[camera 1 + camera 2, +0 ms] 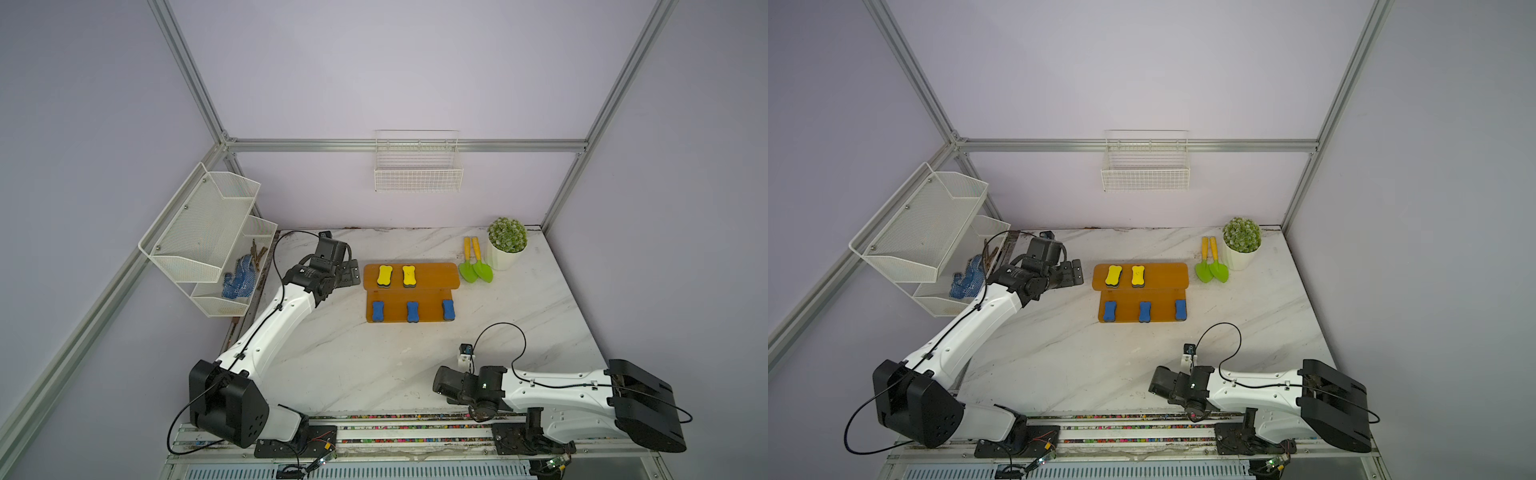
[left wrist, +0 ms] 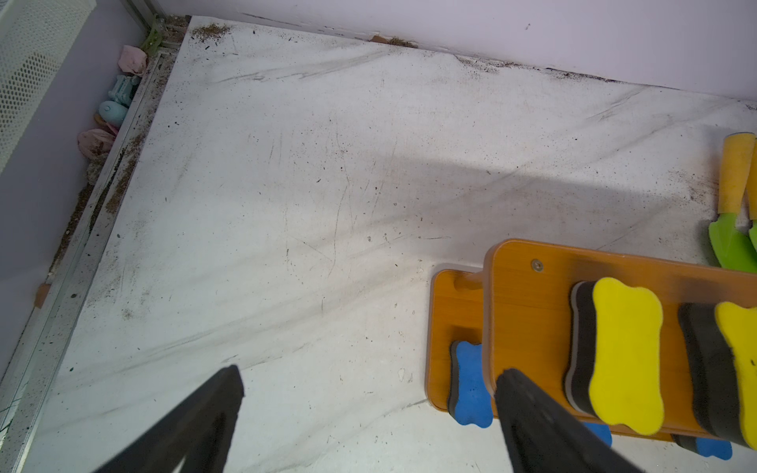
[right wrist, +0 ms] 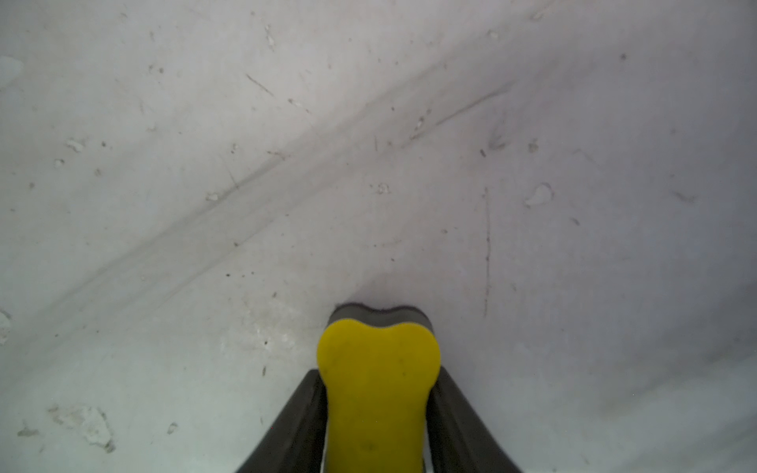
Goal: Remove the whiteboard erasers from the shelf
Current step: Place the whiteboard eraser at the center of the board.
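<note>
Right claw (image 3: 379, 373) clasps a yellow-topped, grey-felted bone-shaped eraser (image 3: 379, 403) low over the marble bench (image 3: 205, 164); opening squarely should land it flat. Left claw (image 2: 370, 370) gapes beside the orange-brown wooden shelf (image 2: 532, 319) bearing five more erasers (image 1: 385, 276).

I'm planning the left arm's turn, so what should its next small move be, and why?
Probably ease the left gripper toward the nearer yellow eraser on the shelf's upper tier until the open jaws straddle it. The jaws stand wide just off the shelf's end, that eraser lies closest, and the right gripper has a third yellow eraser between its jaws.
</note>
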Tool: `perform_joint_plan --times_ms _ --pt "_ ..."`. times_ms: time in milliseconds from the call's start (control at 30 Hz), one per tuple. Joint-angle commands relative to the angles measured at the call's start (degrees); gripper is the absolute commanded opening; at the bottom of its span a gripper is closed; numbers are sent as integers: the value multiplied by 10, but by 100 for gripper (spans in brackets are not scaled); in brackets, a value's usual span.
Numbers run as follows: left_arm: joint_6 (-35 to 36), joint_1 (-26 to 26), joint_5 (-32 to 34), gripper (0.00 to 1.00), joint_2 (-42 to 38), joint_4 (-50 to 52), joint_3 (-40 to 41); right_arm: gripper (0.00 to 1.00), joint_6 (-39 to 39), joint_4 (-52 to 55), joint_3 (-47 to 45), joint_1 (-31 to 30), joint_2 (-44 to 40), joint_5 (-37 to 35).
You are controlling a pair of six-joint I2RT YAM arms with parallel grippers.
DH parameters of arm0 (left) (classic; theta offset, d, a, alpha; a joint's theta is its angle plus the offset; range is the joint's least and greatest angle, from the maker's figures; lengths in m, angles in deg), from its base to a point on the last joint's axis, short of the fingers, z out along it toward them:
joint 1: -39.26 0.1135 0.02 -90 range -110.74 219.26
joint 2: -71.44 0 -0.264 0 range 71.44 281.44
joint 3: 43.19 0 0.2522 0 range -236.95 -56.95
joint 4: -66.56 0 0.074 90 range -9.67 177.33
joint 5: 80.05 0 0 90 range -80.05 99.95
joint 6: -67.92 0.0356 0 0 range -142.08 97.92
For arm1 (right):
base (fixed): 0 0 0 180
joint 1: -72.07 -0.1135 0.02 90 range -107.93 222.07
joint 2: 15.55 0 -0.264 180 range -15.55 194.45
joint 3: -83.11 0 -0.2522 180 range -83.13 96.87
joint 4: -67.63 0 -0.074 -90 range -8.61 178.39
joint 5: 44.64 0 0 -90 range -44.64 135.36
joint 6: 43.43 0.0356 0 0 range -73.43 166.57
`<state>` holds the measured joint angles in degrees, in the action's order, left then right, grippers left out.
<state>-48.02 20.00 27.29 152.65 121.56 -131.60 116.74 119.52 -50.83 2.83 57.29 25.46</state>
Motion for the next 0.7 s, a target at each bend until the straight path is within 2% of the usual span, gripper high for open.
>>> perform_joint_plan --times_ms 0,267,400,500,667 --pt "5 -1 8 100 -14 -16 6 46 -11 11 4 -4 -15 -10" --pt "8 -1 5 100 -14 -16 5 50 -29 40 28 -4 -20 -20" --pt "18 -1 2 100 -16 -14 5 49 -40 88 85 -3 -28 -73" --pt "11 0 -4 100 -16 -6 -5 50 -82 79 144 10 -24 -106" --pt "10 -1 -5 98 25 25 -55 50 -204 44 269 75 21 -98"
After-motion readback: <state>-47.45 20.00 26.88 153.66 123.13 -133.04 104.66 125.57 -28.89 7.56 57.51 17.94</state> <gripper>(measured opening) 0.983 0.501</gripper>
